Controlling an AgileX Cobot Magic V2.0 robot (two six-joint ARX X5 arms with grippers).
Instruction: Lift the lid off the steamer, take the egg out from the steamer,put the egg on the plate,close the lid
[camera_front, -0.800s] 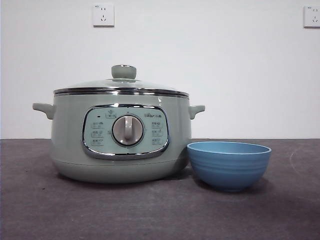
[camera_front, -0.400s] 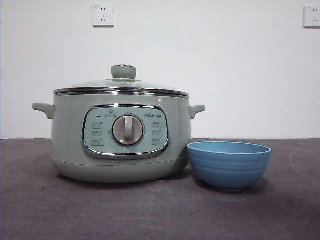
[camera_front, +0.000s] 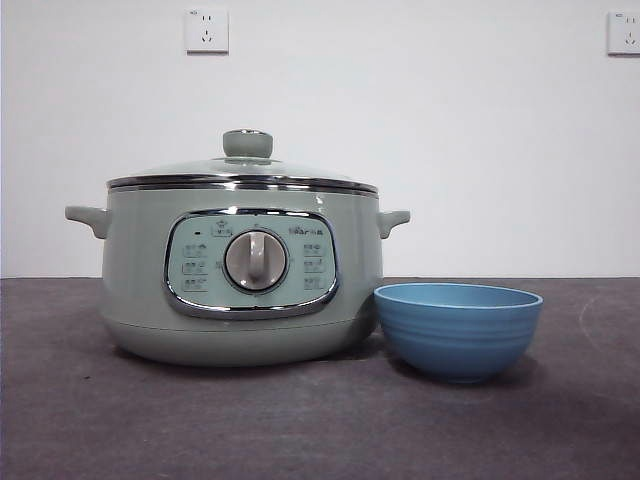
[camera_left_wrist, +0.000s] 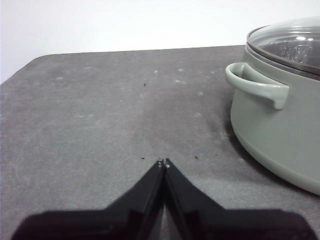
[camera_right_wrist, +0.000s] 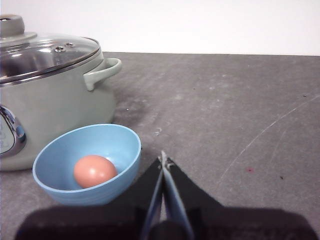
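Gray table (camera_front: 300, 430) holds everything. Nearest, the blue plate (camera_front: 458, 330) sits just beside the steamer (camera_front: 240, 280); only the right wrist view shows the egg (camera_right_wrist: 94, 171) inside it. Both the left gripper (camera_left_wrist: 164, 162) and right gripper (camera_right_wrist: 164, 159) have jaws pressed together, empty. Farther back, the lid (camera_front: 242, 172) covers the steamer.

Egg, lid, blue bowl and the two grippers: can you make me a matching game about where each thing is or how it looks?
Things:
1. egg
2. lid
3. plate
4. left gripper

Places or states:
A. sitting closed on top of the steamer
B. shut and holding nothing, above the bare table
C. lying inside the blue bowl
D. standing on the table right beside the green pot

Pairs: 1-C, 2-A, 3-D, 4-B

The right gripper is shut and empty too.
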